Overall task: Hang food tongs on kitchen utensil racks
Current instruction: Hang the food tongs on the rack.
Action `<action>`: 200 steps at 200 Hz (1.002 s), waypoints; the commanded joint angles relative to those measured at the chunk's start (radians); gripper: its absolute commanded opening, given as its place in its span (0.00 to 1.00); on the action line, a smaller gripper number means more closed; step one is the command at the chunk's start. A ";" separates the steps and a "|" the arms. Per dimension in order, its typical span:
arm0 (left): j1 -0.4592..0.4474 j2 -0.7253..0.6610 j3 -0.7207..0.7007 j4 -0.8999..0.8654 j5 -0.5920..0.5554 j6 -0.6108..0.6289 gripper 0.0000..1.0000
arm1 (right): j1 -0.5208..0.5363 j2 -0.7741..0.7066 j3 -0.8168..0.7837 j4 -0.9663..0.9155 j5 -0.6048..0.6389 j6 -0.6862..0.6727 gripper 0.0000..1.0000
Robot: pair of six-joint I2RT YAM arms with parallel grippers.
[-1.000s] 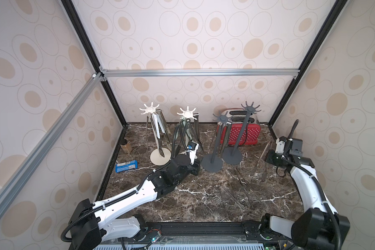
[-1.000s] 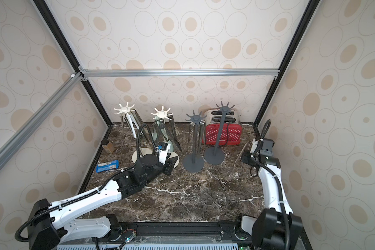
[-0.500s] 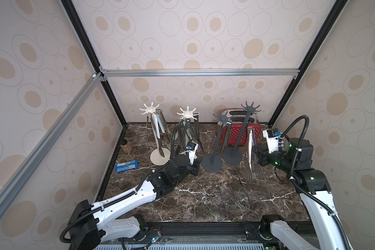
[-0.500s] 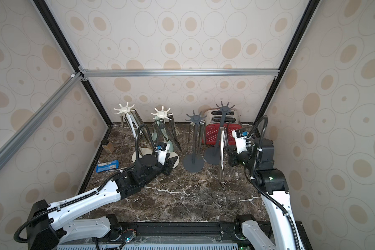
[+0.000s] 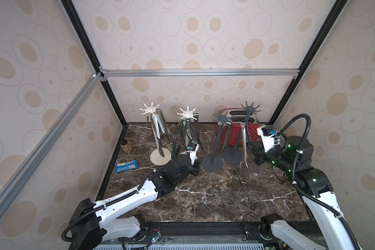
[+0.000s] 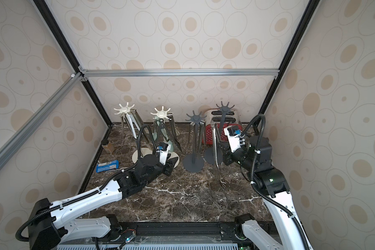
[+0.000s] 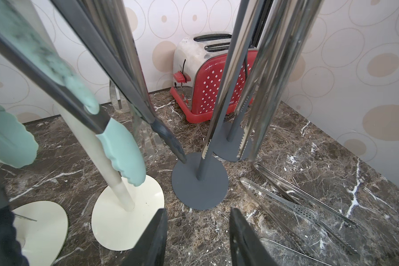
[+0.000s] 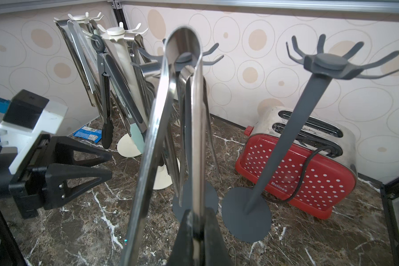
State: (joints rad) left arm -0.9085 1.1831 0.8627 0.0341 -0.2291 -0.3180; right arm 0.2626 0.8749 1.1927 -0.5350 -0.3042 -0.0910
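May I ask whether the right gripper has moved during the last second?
Yes: the right gripper swung inward toward the red toaster, holding steel tongs.

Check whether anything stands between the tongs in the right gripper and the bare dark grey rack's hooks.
Nothing visible does. The steel tongs in the right gripper stand upright beside the dark grey rack, whose hooks are bare; the space between the tongs' bend and those hooks is open. The toaster sits low behind the pole.

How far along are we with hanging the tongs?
Done: tongs hang on both cream racks and the nearer dark rack. In hand: right gripper clamps steel tongs near the bare dark rack. To do: loose tongs lie on the table; left gripper open, empty.
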 commanded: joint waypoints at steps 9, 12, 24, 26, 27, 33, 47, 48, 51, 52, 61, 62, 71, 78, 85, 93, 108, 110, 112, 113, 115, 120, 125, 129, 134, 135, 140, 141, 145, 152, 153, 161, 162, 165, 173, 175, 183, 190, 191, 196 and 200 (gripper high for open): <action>0.010 0.003 0.031 -0.003 0.001 -0.013 0.44 | 0.084 0.030 0.036 0.081 0.091 -0.001 0.00; 0.011 0.004 0.032 -0.003 0.002 -0.014 0.44 | 0.093 0.033 0.037 0.083 0.102 -0.002 0.00; 0.011 0.001 0.032 -0.005 0.002 -0.012 0.44 | 0.127 0.049 0.044 0.091 0.139 -0.007 0.00; 0.010 0.001 0.032 -0.005 0.002 -0.012 0.44 | 0.131 0.053 0.046 0.093 0.146 -0.007 0.00; 0.011 0.001 0.032 -0.005 0.001 -0.012 0.44 | 0.134 0.055 0.046 0.095 0.150 -0.007 0.00; 0.011 0.000 0.033 -0.005 0.001 -0.012 0.44 | 0.152 0.061 0.048 0.101 0.172 -0.009 0.00; 0.010 -0.003 0.030 -0.006 0.001 -0.012 0.44 | 0.190 0.072 0.046 0.123 0.223 -0.010 0.00; 0.010 -0.002 0.029 -0.006 0.000 -0.012 0.44 | 0.193 0.073 0.045 0.125 0.229 -0.009 0.00; 0.010 -0.003 0.029 -0.006 -0.001 -0.012 0.44 | 0.199 0.075 0.045 0.132 0.242 -0.009 0.00; 0.011 -0.004 0.029 -0.006 -0.001 -0.012 0.44 | 0.201 0.076 0.044 0.133 0.246 -0.009 0.00; 0.010 -0.006 0.027 -0.006 -0.001 -0.012 0.44 | 0.224 0.082 0.042 0.148 0.279 -0.009 0.00; 0.011 -0.006 0.027 -0.006 -0.001 -0.012 0.44 | 0.226 0.082 0.041 0.150 0.282 -0.009 0.00; 0.010 -0.008 0.026 -0.006 -0.002 -0.012 0.44 | 0.244 0.088 0.037 0.165 0.306 -0.006 0.00; 0.011 -0.010 0.024 -0.007 -0.003 -0.012 0.44 | 0.254 0.094 0.033 0.176 0.317 -0.003 0.00; 0.010 -0.012 0.022 -0.006 -0.004 -0.012 0.44 | 0.259 0.098 0.028 0.186 0.322 0.004 0.00; 0.010 -0.015 0.021 -0.007 -0.004 -0.013 0.44 | 0.264 0.102 0.022 0.198 0.326 0.012 0.00; 0.011 -0.020 0.018 -0.008 -0.007 -0.011 0.44 | 0.273 0.108 0.009 0.218 0.345 0.025 0.00; 0.011 -0.020 0.017 -0.008 -0.008 -0.011 0.44 | 0.273 0.109 0.008 0.220 0.348 0.025 0.00; 0.011 -0.021 0.016 -0.008 -0.009 -0.011 0.44 | 0.274 0.110 0.007 0.221 0.350 0.028 0.00; 0.011 -0.022 0.016 -0.008 -0.009 -0.011 0.44 | 0.274 0.110 0.006 0.222 0.352 0.029 0.00; 0.011 -0.023 0.016 -0.008 -0.009 -0.010 0.44 | 0.274 0.110 0.006 0.223 0.355 0.030 0.00; 0.010 -0.025 0.015 -0.008 -0.010 -0.010 0.44 | 0.275 0.112 0.004 0.226 0.360 0.034 0.00; 0.011 -0.025 0.014 -0.008 -0.011 -0.011 0.44 | 0.276 0.113 0.003 0.227 0.366 0.036 0.00; 0.011 -0.026 0.013 -0.009 -0.012 -0.010 0.44 | 0.276 0.115 0.002 0.228 0.369 0.037 0.00; 0.010 -0.027 0.012 -0.009 -0.012 -0.011 0.44 | 0.276 0.117 -0.001 0.229 0.373 0.039 0.00; 0.011 -0.027 0.012 -0.009 -0.013 -0.011 0.44 | 0.277 0.118 -0.001 0.230 0.373 0.040 0.00; 0.010 -0.028 0.012 -0.010 -0.014 -0.011 0.44 | 0.276 0.120 -0.002 0.230 0.373 0.042 0.00; 0.011 -0.028 0.012 -0.009 -0.013 -0.011 0.44 | 0.276 0.120 -0.002 0.231 0.374 0.043 0.00; 0.010 -0.027 0.011 -0.009 -0.014 -0.010 0.44 | 0.278 0.122 -0.002 0.232 0.373 0.044 0.00; 0.010 -0.028 0.012 -0.009 -0.015 -0.009 0.44 | 0.278 0.125 -0.005 0.234 0.370 0.047 0.00; 0.011 -0.026 0.012 -0.009 -0.015 -0.009 0.44 | 0.279 0.125 -0.006 0.234 0.369 0.048 0.00; 0.011 -0.026 0.011 -0.010 -0.015 -0.009 0.44 | 0.281 0.128 -0.008 0.238 0.366 0.051 0.00; 0.011 -0.027 0.012 -0.008 -0.015 -0.009 0.44 | 0.281 0.128 -0.008 0.239 0.367 0.051 0.00; 0.010 -0.027 0.011 -0.009 -0.015 -0.009 0.44 | 0.282 0.128 -0.009 0.241 0.365 0.052 0.00; 0.011 -0.024 0.012 -0.008 -0.015 -0.010 0.44 | 0.284 0.130 -0.012 0.244 0.364 0.056 0.00; 0.011 -0.025 0.012 -0.008 -0.015 -0.009 0.44 | 0.284 0.130 -0.013 0.244 0.364 0.056 0.00; 0.010 -0.023 0.013 -0.008 -0.013 -0.009 0.44 | 0.287 0.132 -0.014 0.248 0.364 0.058 0.00; 0.010 -0.021 0.013 -0.008 -0.013 -0.010 0.44 | 0.289 0.134 -0.015 0.250 0.361 0.060 0.00; 0.011 -0.022 0.013 -0.008 -0.013 -0.009 0.44 | 0.289 0.134 -0.015 0.250 0.361 0.059 0.00; 0.011 -0.022 0.013 -0.008 -0.013 -0.009 0.44 | 0.291 0.136 -0.015 0.251 0.361 0.061 0.00; 0.010 -0.022 0.013 -0.008 -0.013 -0.010 0.44 | 0.291 0.137 -0.015 0.251 0.361 0.062 0.00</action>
State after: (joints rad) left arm -0.9085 1.1751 0.8627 0.0277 -0.2302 -0.3180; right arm 0.5396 1.0077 1.1839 -0.3332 0.0502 -0.0437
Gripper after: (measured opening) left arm 0.438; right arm 0.080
